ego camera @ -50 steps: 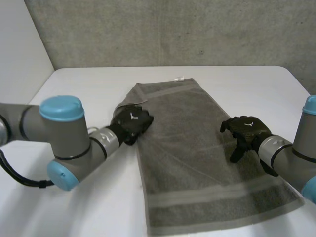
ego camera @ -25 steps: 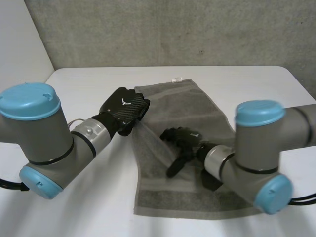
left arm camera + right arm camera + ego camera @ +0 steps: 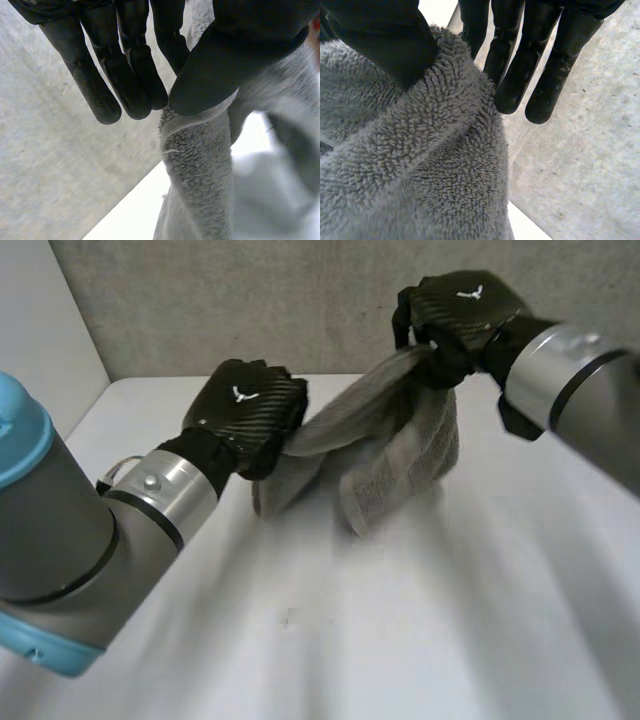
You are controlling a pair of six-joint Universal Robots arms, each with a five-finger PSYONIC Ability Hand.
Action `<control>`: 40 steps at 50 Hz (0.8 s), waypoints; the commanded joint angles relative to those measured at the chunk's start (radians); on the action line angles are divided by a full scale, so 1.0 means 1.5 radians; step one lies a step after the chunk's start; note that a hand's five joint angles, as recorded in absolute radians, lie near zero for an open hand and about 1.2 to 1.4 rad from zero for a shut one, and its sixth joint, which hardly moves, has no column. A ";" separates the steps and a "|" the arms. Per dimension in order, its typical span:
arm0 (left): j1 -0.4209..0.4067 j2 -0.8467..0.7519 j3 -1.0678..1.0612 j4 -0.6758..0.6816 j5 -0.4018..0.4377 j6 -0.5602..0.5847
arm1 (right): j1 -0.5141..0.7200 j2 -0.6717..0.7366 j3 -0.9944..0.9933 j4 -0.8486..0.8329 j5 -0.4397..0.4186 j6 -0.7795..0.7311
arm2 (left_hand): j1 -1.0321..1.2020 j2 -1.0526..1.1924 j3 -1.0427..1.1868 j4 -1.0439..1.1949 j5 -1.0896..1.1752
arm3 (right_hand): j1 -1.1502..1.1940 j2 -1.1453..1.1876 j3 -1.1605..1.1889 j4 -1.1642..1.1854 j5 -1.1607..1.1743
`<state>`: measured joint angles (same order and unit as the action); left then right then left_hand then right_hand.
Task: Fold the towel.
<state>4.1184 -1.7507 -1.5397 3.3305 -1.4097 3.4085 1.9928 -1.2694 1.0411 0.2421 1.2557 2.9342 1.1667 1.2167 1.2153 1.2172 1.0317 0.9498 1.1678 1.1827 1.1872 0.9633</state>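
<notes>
The grey towel [image 3: 395, 455] hangs lifted above the white table [image 3: 450, 620], stretched between both hands and sagging in folds below them. My left hand [image 3: 245, 410] holds one end of its upper edge; in the left wrist view the thumb [image 3: 225, 60] pinches the towel [image 3: 200, 175] against the straight fingers [image 3: 135, 75]. My right hand [image 3: 460, 315] is higher and further back, holding the other end. In the right wrist view its thumb [image 3: 385, 40] presses the towel [image 3: 420, 170] against the fingers [image 3: 520, 65].
A grey concrete wall [image 3: 300, 300] runs behind the table. A pale wall [image 3: 40, 330] stands at the left. My left arm [image 3: 90, 540] fills the near left of the head view, and my right arm [image 3: 580, 390] comes in from the right.
My right hand, open over the towel's middle half a second ago, has closed on the towel. Both hands have lifted the towel off the table, the right hand rising high to the back.
</notes>
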 commanded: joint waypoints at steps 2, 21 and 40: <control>-0.113 -0.044 0.009 0.004 -0.030 -0.147 | -0.027 0.081 -0.098 0.138 0.007 -0.112 | 0.153 0.120 0.121 0.119 0.127 | 0.298 0.152 0.142 0.139 0.172; -0.059 -0.212 0.063 0.004 -0.063 -0.157 | -0.081 0.205 0.023 0.061 0.066 -0.183 | -0.608 -0.641 -0.640 -0.641 -0.634 | 0.298 0.152 0.142 0.139 0.172; 0.049 -0.219 -0.017 -0.014 0.053 -0.162 | -0.148 0.204 0.153 -0.059 0.071 -0.152 | -0.563 -0.596 -0.595 -0.597 -0.589 | 0.298 0.152 0.142 0.139 0.172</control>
<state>4.1787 -2.0699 -1.5451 3.3217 -1.4196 3.1734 1.7875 -0.9693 1.2317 0.1934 1.3651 2.6812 0.2708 0.2712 0.2703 0.2707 0.0972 0.9552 1.1677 1.1827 1.1874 0.9801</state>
